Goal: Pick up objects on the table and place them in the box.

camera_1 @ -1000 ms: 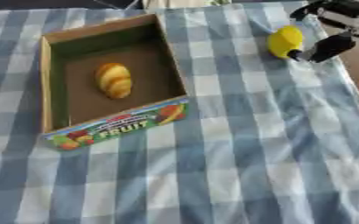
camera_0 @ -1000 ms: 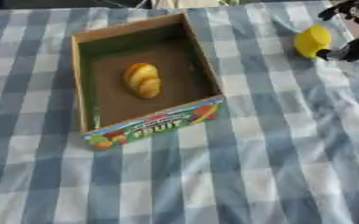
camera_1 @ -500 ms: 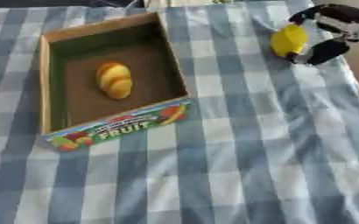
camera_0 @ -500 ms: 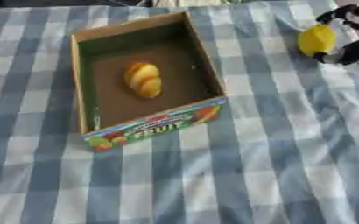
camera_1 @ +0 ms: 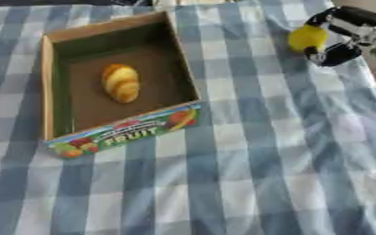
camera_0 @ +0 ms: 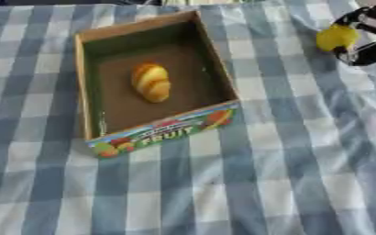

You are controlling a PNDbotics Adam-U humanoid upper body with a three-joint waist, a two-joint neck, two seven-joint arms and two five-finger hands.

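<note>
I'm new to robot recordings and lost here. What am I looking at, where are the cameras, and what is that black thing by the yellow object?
Both pictures come from a stereo camera in a humanoid robot's head, looking down at its work. The blue-and-white checked tablecloth covers the table. On it stands an open cardboard box printed FRUIT, with a golden-brown bread-like piece inside. The black thing at the upper right is the robot's right hand, its fingers curled round a yellow rounded object beside the box. The left hand is not visible.

Black right hand (camera_1: 341, 34), silver joints
</note>
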